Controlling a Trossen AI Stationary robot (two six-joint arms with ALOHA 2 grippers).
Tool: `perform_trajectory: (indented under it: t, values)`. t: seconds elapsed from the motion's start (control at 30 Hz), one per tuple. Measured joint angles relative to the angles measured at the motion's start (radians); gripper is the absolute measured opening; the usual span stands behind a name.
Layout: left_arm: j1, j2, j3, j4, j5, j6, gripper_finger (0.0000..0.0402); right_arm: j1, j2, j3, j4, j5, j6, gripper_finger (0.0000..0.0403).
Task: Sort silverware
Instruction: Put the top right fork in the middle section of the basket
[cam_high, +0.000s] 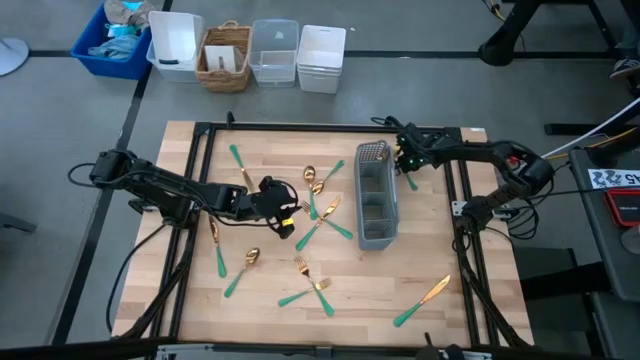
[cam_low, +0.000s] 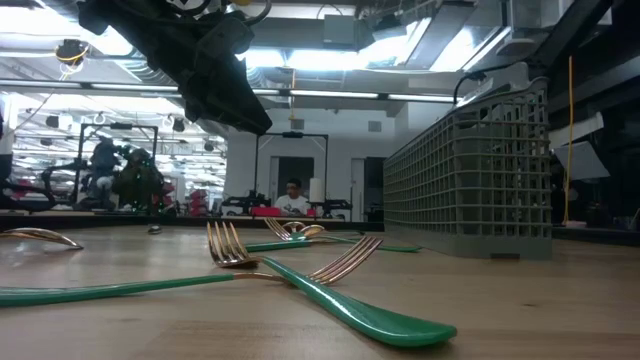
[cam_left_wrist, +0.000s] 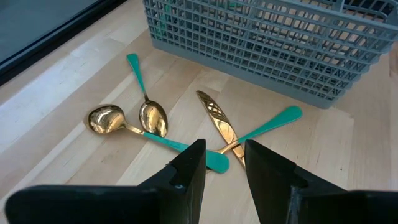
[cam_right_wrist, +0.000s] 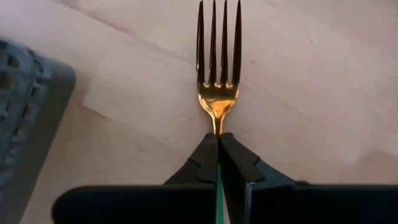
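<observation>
The right claw (cam_right_wrist: 218, 149) is clenched on a fork (cam_right_wrist: 218, 68) by its neck, beside the grey caddy (cam_high: 378, 200). Next it likely needs lifting into a compartment. The left claw (cam_left_wrist: 225, 165) hovers parted above spoons (cam_left_wrist: 153, 117) on the table (cam_high: 480, 290).

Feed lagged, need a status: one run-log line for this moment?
right gripper: jaws shut on fork, beside caddy | left gripper: jaws open, empty, over knife
</observation>
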Motion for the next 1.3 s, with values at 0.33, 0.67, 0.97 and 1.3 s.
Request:
perform_trajectory:
  t: [0.33, 0.67, 0.97, 1.3]
  values:
    - [0.0, 0.0, 0.0, 0.0, 0.0, 0.0, 0.0104, 0.0, -0.07, -0.001, -0.049, 0.0, 0.0, 0.0008]
    - [0.0, 0.0, 0.0, 0.005, 0.0, -0.001, 0.0104, 0.0, -0.193, 0.001, -0.068, 0.002, -0.002, 0.0008]
    - [0.0, 0.0, 0.0, 0.018, 0.0, -0.033, 0.0104, 0.0, -0.406, 0.002, -0.07, 0.003, -0.003, 0.0008]
    - [0.003, 0.0, 0.0, 0.153, -0.001, -0.059, 0.0104, 0.0, -0.669, 0.002, -0.069, -0.03, -0.003, 0.0008]
